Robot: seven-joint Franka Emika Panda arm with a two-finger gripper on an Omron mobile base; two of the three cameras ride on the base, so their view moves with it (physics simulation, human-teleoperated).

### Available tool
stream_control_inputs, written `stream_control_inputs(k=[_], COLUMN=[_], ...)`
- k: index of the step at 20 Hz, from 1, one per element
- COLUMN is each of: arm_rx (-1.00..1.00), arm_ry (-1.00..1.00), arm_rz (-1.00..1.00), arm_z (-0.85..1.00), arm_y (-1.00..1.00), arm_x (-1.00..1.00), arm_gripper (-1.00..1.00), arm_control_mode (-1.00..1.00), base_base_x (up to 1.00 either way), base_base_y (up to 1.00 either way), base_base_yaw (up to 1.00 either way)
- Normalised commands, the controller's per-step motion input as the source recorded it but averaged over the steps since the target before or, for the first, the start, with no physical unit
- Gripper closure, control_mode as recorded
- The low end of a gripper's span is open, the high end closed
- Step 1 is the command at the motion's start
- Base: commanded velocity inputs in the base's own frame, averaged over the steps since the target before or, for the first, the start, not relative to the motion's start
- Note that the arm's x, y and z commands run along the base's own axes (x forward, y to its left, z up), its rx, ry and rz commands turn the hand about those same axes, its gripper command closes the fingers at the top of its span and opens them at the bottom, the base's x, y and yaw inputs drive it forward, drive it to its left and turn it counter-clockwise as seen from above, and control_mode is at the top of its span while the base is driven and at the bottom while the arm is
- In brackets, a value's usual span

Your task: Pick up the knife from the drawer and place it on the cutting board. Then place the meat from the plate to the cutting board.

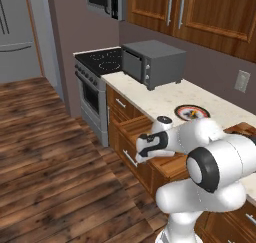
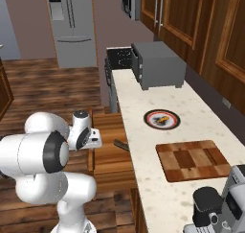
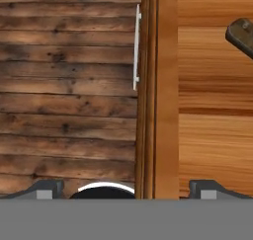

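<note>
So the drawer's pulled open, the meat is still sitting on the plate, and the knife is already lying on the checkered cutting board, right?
Not quite: the cutting board is bare. The right base view shows the knife still in the open drawer; the hand view shows its dark handle there too. The rest holds: the drawer is pulled open and the meat sits on the plate.

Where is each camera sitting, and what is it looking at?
Left base view: behind the arm on its left, facing the counter and oven; white arm at lower right.
Right base view: behind on its right, looking along the counter at the plate and cutting board; arm at lower left.
Hand view: looks down at the open drawer; fingertips at bottom.
Both base views share the plate and drawer.
</note>
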Motion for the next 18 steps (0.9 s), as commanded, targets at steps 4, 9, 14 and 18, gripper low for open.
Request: stream_control_inputs(k=[4, 9, 14, 18], arm_rx=[0.00, 0.00, 0.00, 0.00], arm_ry=[0.02, 0.03, 0.02, 0.00], arm_rz=[0.00, 0.00, 0.00, 0.00], arm_z=[-0.24, -0.16, -0.23, -0.26], arm_y=[0.00, 0.00, 0.00, 0.00], arm_x=[0.29, 0.25, 0.25, 0.28], arm_gripper=[-1.00, -1.00, -1.00, -1.00], arm_control_mode=[-1.00, -1.00, -1.00, -1.00], base_base_x=[0.00, 0.00, 0.00, 0.00], base_base_y=[0.00, 0.00, 0.00, 0.00], base_base_yaw=[0.00, 0.00, 0.00, 0.00])
